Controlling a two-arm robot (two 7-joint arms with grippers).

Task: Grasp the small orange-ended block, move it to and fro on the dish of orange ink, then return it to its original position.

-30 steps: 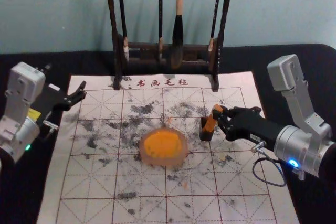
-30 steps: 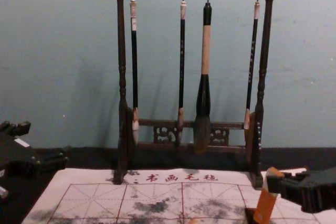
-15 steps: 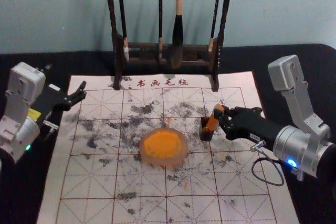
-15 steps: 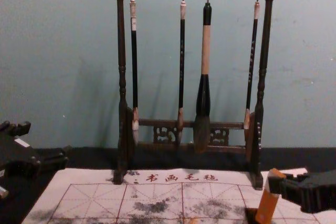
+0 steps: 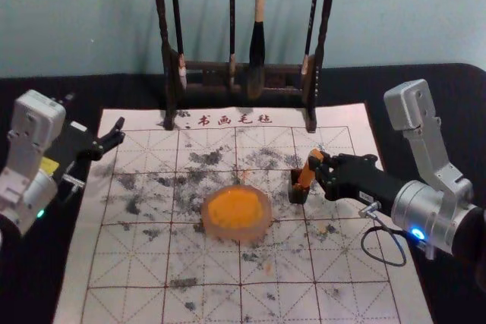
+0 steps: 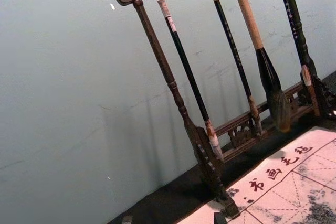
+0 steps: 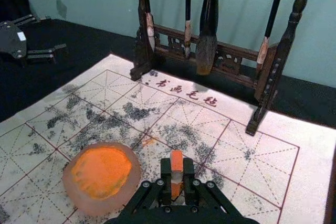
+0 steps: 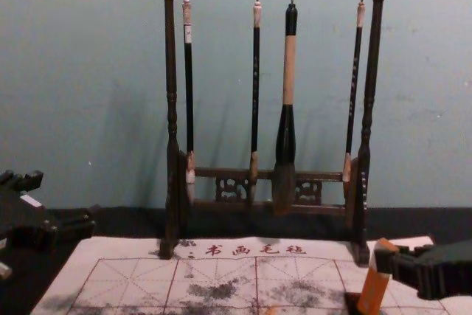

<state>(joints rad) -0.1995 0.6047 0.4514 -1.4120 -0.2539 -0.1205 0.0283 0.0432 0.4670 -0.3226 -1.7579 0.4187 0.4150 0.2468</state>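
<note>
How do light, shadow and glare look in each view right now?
Head view: a blue light glows on the right arm, a green light on the left, and the black cloth hides detail; left wrist view: soft shadows on the wall beside the brushes; right wrist view: orange ink without strong glare; chest view: faint wall shadows.

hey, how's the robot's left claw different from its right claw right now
The right claw is closed on the orange block, while the left claw is spread open with nothing in it. The right claw is over the mat, beside the small dark holder; the left claw is by the mat's left edge. Both are black.
</note>
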